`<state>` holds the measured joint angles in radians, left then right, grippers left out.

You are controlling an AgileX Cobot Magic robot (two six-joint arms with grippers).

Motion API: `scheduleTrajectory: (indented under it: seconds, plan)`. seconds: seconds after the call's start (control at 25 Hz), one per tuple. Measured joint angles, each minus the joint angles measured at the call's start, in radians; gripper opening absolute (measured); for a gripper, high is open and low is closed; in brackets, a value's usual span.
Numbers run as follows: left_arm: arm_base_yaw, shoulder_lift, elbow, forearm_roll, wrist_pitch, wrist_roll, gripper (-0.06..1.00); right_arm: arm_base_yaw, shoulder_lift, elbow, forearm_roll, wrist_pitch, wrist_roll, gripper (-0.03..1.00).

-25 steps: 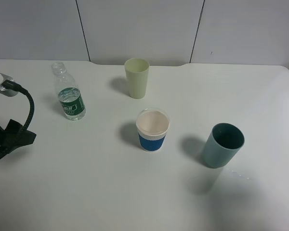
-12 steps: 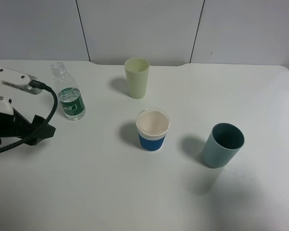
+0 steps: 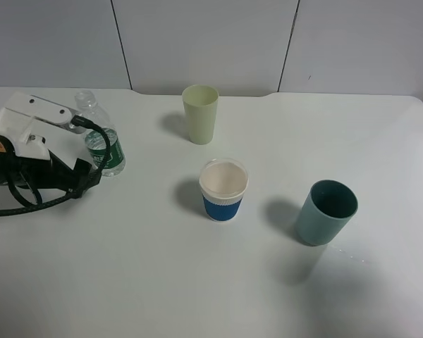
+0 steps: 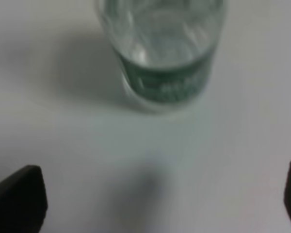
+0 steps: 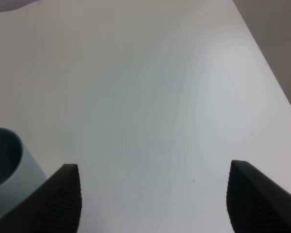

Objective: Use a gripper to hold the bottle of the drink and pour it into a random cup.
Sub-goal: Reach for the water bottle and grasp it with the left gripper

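The clear bottle (image 3: 106, 151) with a green label stands upright at the back left of the table. My left gripper (image 3: 56, 130), white on a black arm, is right beside it on its left and partly covers it. In the left wrist view the bottle (image 4: 162, 53) is blurred and close ahead. The left gripper (image 4: 155, 199) is open and the bottle is not between its fingertips (image 4: 17, 201). The white cup (image 3: 223, 190) with a blue band stands mid-table, empty. My right gripper (image 5: 160, 201) is open and empty over bare table.
A tall pale green cup (image 3: 200, 113) stands at the back centre. A teal cup (image 3: 326, 211) stands at the right; it also shows in the right wrist view (image 5: 2, 170). A black cable (image 3: 28, 201) loops beside the left arm.
My left arm has moved in from the left edge towards the bottle and now partly covers it. The bottle and the cups have not moved.
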<state>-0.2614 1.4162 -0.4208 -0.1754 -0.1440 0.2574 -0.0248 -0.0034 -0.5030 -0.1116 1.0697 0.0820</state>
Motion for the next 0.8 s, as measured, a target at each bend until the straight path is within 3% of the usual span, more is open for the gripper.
scheduleTrajectory:
  seconds: [0.28, 0.6, 0.8]
  plan:
    - [0.0, 0.048, 0.0, 0.138, -0.167, -0.169, 1.0, 0.0, 0.0, 0.0, 0.0, 0.0, 0.0, 0.63]
    - [0.0, 0.099, 0.0, 0.32, -0.304, -0.275, 1.0, 0.0, 0.0, 0.0, 0.0, 0.0, 0.0, 0.63]
    - [0.0, 0.169, 0.0, 0.365, -0.398, -0.321, 1.0, 0.0, 0.0, 0.0, 0.0, 0.0, 0.0, 0.63]
